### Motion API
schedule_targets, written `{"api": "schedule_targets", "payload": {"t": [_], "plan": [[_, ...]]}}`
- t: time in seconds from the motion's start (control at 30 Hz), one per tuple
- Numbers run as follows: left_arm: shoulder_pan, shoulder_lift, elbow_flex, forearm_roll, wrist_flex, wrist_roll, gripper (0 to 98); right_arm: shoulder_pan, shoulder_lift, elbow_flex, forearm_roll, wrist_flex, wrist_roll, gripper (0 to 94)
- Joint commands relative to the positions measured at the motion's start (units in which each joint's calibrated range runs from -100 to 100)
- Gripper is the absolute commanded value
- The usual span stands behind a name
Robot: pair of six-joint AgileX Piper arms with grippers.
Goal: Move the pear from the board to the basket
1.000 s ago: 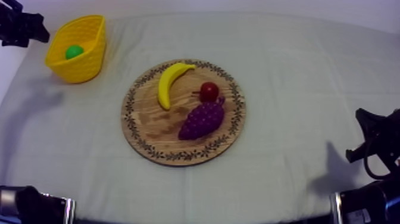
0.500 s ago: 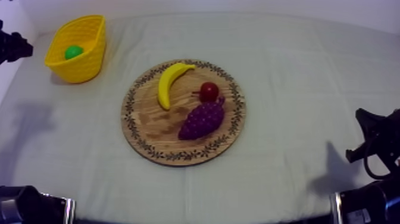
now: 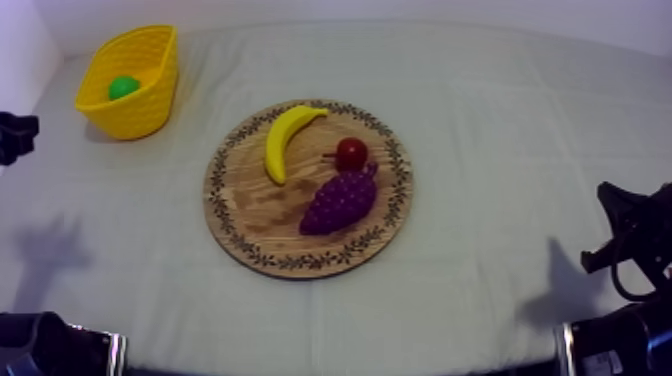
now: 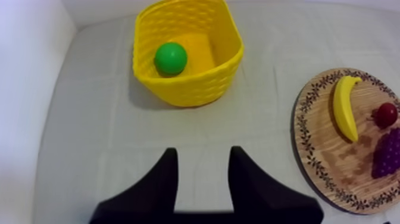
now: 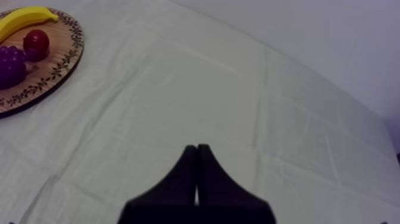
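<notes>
Green toy pear (image 4: 171, 58) lying inside the yellow woven basket (image 4: 184, 95), off the round wooden board (image 4: 324, 155) with patterned rim. Left gripper (image 4: 203, 154), fingers apart and empty, hangs near the basket; right gripper (image 5: 197, 148), fingers together. Judged step: retreat, best done without nudging the basket wall.

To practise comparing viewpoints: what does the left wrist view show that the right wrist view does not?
Left wrist view, not the right: the yellow basket with the pear in it, and the left gripper, open above the cloth. Right wrist view, not the left: the right gripper, shut on nothing. Both: the wooden board with banana, small red fruit and grapes.
</notes>
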State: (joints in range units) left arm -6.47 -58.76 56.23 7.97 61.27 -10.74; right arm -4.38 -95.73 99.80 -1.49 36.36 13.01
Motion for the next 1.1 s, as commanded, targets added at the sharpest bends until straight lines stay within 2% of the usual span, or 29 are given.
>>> {"api": "schedule_targets", "payload": {"t": [0.0,0.2,0.63,0.8,0.93,1.0,1.07], "plan": [[0.0,-6.0,5.7,0.14,-2.8,0.3,29.5,0.0,0.0,0.0,0.0,0.0,0.0,0.4],[0.3,-15.4,14.7,0.33,-7.7,1.5,21.6,0.0,0.0,0.0,0.0,0.0,0.0,0.4],[-0.2,-32.9,30.0,0.34,-12.9,4.9,2.5,0.0,0.0,0.0,0.0,0.0,0.0,0.4],[-0.3,-36.7,33.8,0.57,-15.6,4.5,0.4,0.0,0.0,0.0,0.0,0.0,0.0,0.4],[0.1,-38.9,37.5,2.10,-20.1,2.6,0.1,0.0,0.0,0.0,0.0,0.0,0.0,0.4],[0.4,-39.9,39.0,1.64,-21.5,2.8,0.1,0.0,0.0,0.0,0.0,0.0,0.0,0.4],[0.5,-40.5,39.8,0.40,-22.2,3.7,0.0,0.0,0.0,0.0,0.0,0.0,0.0,0.4]]}}
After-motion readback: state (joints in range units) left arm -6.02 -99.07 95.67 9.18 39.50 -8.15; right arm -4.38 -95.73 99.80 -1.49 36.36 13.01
